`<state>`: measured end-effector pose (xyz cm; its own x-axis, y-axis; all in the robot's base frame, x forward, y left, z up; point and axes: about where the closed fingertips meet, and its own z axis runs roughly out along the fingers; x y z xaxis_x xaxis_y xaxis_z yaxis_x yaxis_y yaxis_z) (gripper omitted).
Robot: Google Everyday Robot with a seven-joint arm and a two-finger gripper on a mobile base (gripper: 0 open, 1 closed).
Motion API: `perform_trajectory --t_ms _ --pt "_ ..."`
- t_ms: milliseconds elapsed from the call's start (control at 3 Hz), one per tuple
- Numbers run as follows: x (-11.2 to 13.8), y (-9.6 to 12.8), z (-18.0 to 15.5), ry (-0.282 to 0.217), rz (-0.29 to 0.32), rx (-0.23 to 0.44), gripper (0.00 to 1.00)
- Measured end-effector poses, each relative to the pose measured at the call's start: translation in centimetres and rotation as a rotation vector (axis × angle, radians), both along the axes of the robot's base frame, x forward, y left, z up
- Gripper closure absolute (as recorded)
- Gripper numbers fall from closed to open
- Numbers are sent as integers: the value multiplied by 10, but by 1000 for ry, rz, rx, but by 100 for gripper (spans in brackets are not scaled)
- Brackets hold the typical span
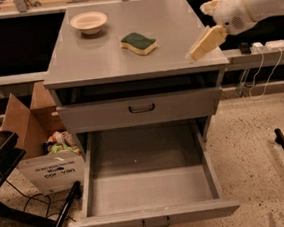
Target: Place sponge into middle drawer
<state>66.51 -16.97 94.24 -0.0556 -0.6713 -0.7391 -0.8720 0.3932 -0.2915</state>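
Gripper (205,41) right of sponge (139,43) on cabinet (127,64)

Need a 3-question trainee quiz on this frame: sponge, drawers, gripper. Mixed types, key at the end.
1. True or false: the sponge lies inside the open middle drawer.
2. What is the gripper nearest to? A) the right edge of the cabinet top B) the bowl C) the cardboard box
3. Which face of the sponge points up?
Key: 1 false, it lies on the cabinet top; 2 A; 3 the dark green scrub face.
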Motion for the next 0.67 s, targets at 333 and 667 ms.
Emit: perform_trajectory --t_ms 333,667 --pt "38 23 -31 102 -58 49 0" --pt "40 25 -32 101 -52 53 0"
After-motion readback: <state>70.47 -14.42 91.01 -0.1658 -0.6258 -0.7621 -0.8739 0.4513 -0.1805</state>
